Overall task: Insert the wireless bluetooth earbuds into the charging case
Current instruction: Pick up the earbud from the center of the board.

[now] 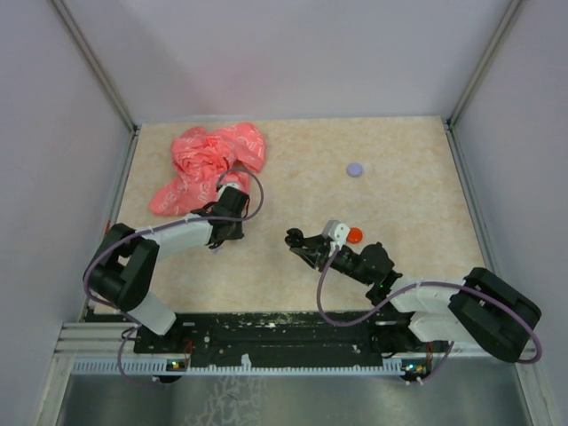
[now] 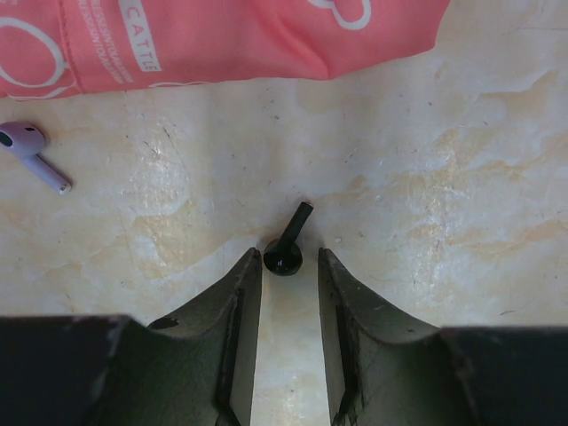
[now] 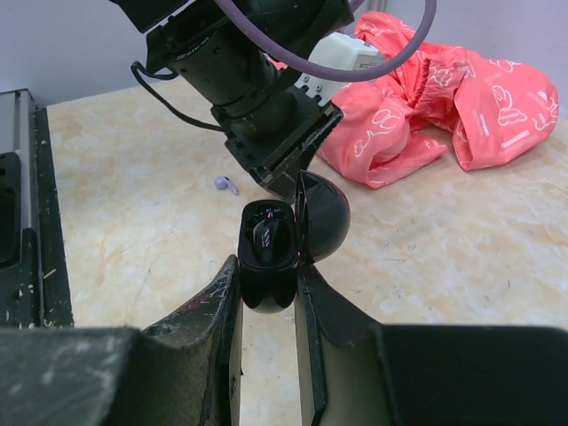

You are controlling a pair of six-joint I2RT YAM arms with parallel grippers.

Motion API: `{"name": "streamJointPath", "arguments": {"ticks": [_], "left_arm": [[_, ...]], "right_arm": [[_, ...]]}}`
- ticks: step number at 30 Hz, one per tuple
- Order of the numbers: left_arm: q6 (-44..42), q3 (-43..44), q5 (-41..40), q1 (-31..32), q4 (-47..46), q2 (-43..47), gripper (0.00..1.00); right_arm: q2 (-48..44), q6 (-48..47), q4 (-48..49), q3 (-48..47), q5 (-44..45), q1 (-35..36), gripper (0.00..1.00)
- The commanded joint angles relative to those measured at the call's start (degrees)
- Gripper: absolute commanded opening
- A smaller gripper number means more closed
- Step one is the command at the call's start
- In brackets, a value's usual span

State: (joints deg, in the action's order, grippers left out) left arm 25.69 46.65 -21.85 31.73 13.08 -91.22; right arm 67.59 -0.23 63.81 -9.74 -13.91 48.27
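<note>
Pale panels (image 1: 293,53) wall in the beige marbled table (image 1: 293,160) on three sides, and a black rail (image 1: 284,330) carrying both arm bases closes its near edge.

From the top view, a crumpled pink bag (image 1: 209,164) fills the 11 o'clock corner, its hem close to the left edge. A small purple disc (image 1: 356,169) lies alone toward 1 o'clock with bare surface all around it. The whole right side out to 3 o'clock is bare too.

The left claw (image 2: 288,277) stands at about 9 o'clock, just below the bag, with its jaws narrowly spread. The black earbud (image 2: 284,256) lies on the table between the tips, stem pointing toward the bag. A pale purple earbud (image 2: 34,153) lies at 10 o'clock from it, close under the bag's edge.

The right claw (image 3: 266,268), near the centre, pinches the base of the black charging case (image 3: 266,238). Its lid (image 3: 321,217) is swung open to the right. Whether a bud sits inside, I cannot tell. A red disc (image 1: 355,234) lies just beside that arm's wrist.
</note>
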Motion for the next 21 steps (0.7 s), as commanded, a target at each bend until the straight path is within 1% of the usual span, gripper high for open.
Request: {"name": "streamJointPath", "arguments": {"ticks": [1, 17, 21], "left_arm": [[-0.3, 1.2, 0.3, -0.5, -0.1, -1.3, 0.36], [-0.6, 1.1, 0.4, -1.8, -0.1, -2.1, 0.31], [-0.3, 1.1, 1.5, -1.8, 0.0, -2.2, 0.26]], "right_arm": [[-1.9, 0.5, 2.9, -0.1, -1.1, 0.2, 0.00], [-2.4, 0.3, 2.1, -0.4, -1.3, 0.2, 0.00], [-2.9, -0.3, 0.4, -0.7, -1.8, 0.2, 0.00]]}}
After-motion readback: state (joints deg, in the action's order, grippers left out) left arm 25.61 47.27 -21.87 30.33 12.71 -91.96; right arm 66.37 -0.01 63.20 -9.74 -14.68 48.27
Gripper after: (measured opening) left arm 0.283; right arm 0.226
